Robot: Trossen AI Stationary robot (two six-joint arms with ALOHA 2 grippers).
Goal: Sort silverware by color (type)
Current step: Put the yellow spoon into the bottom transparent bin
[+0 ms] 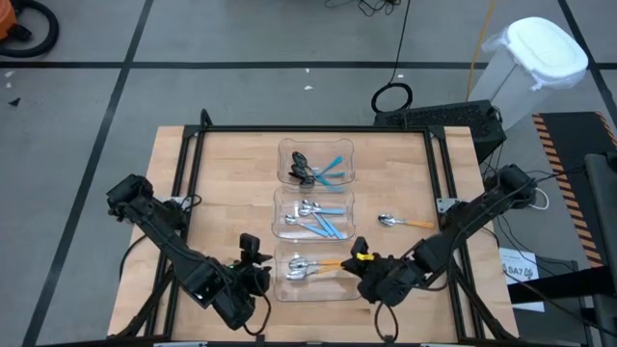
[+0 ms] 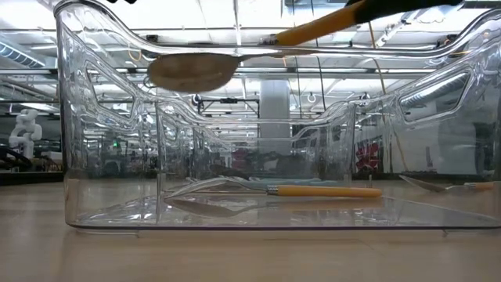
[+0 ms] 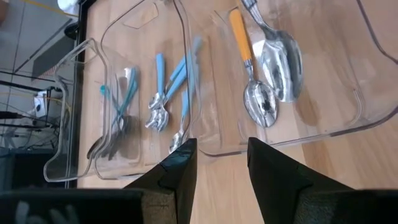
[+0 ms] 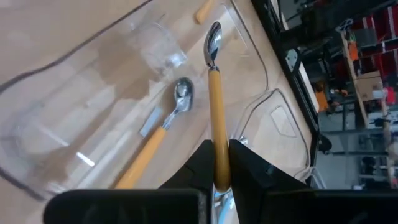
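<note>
Three clear bins stand in a row down the table's middle. The far bin [image 1: 314,145] holds dark spoons with blue handles [image 1: 318,172]. The middle bin [image 1: 281,214] holds silver spoons with blue handles [image 1: 318,217]. In the near bin [image 1: 285,289] lies an orange-handled spoon [image 4: 166,119]. My right gripper [image 4: 217,180] is shut on another orange-handled spoon [image 2: 192,72], held over the near bin from the right. My left gripper [image 3: 221,163] stands open at the near bin's left side, with nothing between its fingers. My right gripper pinches the spoon's orange handle [image 4: 217,146] between its two fingers, toward the handle's free end. The spoon runs on forward along the fingers, slanting down. Its silver bowl [image 4: 213,38] is lifted clear, above the near bin.
One more orange-handled spoon [image 1: 405,223] lies on the bare wood to the right of the middle bin. A black frame [image 1: 318,129] runs around the table top. White bin [image 1: 535,58] stands on the floor beyond the far right corner.
</note>
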